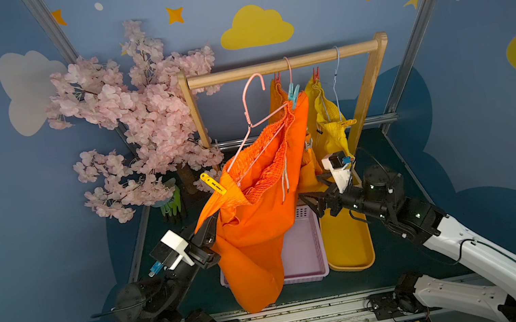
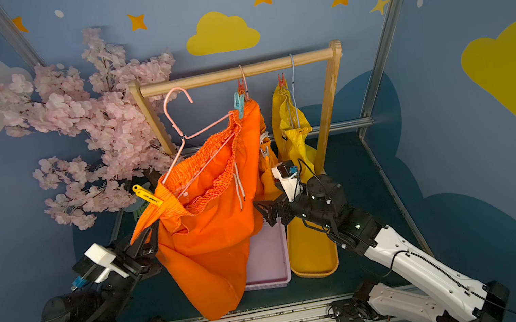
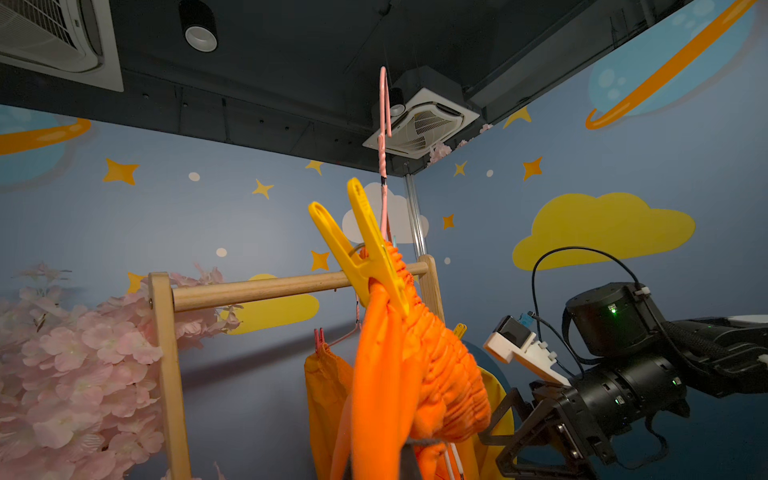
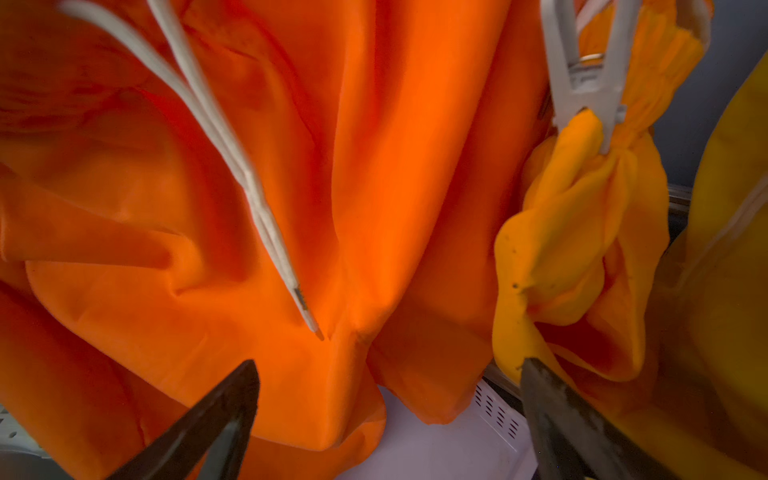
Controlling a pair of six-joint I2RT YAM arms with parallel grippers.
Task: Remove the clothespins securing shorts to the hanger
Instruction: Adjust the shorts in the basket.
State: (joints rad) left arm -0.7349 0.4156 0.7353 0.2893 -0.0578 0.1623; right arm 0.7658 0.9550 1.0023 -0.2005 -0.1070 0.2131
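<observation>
Clearly the yellow clothespin is the peg within reach. It bites the low corner of the orange shorts, where the waistband meets the pink hanger, and that hanger is off the wooden rail and tilted. The left hand sits just below this peg, clenched on a fold of the same shorts, so it is nearest but occupied. The peg's long axis slants up and outward from the cloth, with its two handle ends free (plainest in the left wrist view). The right hand is released with its jaws spread wide, facing the shorts' far side across the garment from that peg. It probably has to come round or over. A teal clothespin holds the high end of the hanger, well above both hands. A grey clothespin on another orange pair hangs just beside the right hand.
</observation>
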